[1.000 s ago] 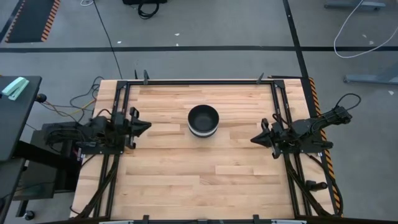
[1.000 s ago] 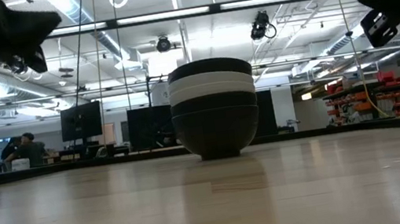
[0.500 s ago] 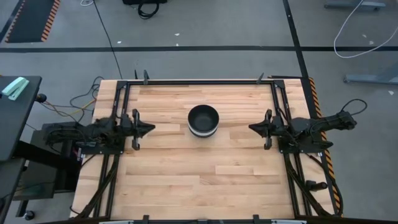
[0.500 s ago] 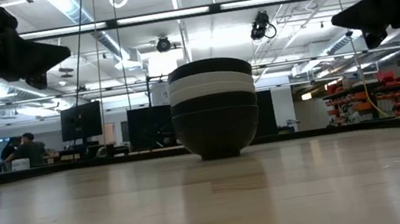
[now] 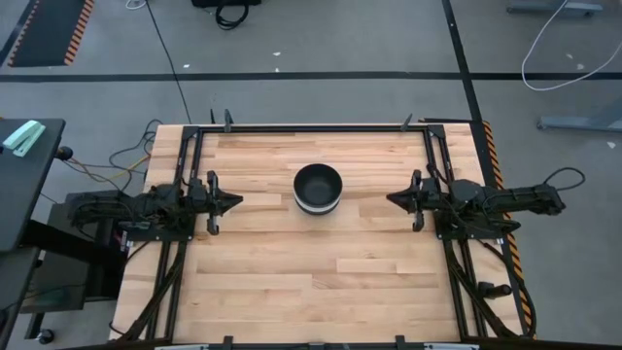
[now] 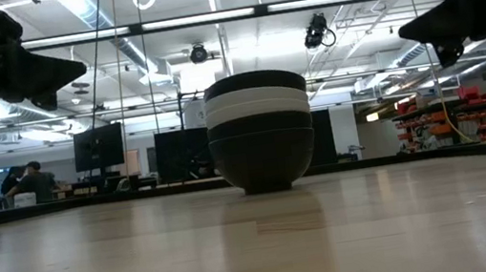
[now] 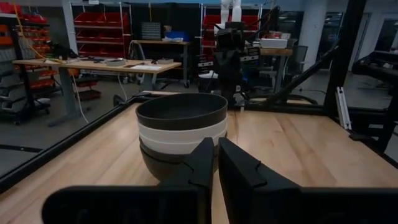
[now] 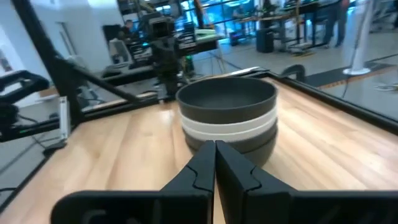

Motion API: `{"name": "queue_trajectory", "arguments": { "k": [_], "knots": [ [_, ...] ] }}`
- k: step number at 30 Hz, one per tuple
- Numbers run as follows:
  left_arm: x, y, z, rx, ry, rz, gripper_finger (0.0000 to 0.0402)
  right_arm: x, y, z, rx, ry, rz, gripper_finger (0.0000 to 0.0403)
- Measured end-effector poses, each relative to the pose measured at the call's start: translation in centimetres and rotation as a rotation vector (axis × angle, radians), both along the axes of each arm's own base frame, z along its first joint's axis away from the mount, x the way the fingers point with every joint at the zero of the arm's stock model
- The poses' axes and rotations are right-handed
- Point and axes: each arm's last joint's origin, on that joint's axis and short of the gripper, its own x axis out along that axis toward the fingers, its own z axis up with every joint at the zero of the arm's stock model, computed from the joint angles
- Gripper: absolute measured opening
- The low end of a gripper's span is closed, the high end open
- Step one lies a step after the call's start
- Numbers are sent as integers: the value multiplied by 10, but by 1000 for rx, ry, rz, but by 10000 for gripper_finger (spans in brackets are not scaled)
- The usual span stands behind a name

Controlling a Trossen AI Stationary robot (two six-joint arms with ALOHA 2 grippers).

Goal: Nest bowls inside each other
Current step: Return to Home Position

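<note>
The bowls (image 5: pixel 318 187) stand nested in one stack at the table's middle, toward the far edge. A black bowl (image 7: pixel 181 111) is on top, white rims (image 6: pixel 257 105) show below it, and the black bottom bowl (image 6: pixel 266 163) rests on its base on the wood. My left gripper (image 5: pixel 236 201) hovers shut at the left, level, pointing at the stack (image 7: pixel 181 134) from a distance. My right gripper (image 5: pixel 391 200) hovers shut at the right, level, also pointing at the stack (image 8: pixel 228 115). Neither touches anything.
A black metal frame (image 5: pixel 311 127) runs along the table's far edge and both sides. Bare wood (image 5: pixel 311 282) lies between the stack and the near edge. Beyond the table, people sit at desks (image 6: pixel 27 178) in the room.
My right gripper has swung toward the table's far edge and now points straight at the bowls. My left gripper's tip has dipped to level and rolled a little. The bowls have not moved.
</note>
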Motion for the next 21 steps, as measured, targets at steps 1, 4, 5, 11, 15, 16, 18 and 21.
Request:
{"name": "queue_trajectory", "arguments": {
  "k": [1,4,5,11,15,16,18,21],
  "knots": [
    [0,0,0,0,0,0,28,0,0,0,2,0,9,18],
    [0,0,0,0,0,0,31,0,0,0,4,0,22,18],
    [0,0,0,0,0,0,32,0,0,0,5,0,26,18],
    [0,0,0,0,0,0,40,0,0,0,6,0,42,18],
    [0,0,0,-4,-1,0,37,0,0,0,14,0,53,18],
    [0,0,0,-4,-1,0,36,0,0,0,12,0,53,18],
    [0,0,0,-3,-1,0,32,0,0,0,8,4,53,18],
    [0,0,0,-10,-3,0,28,0,0,-2,-13,22,54,18]
  ]
}}
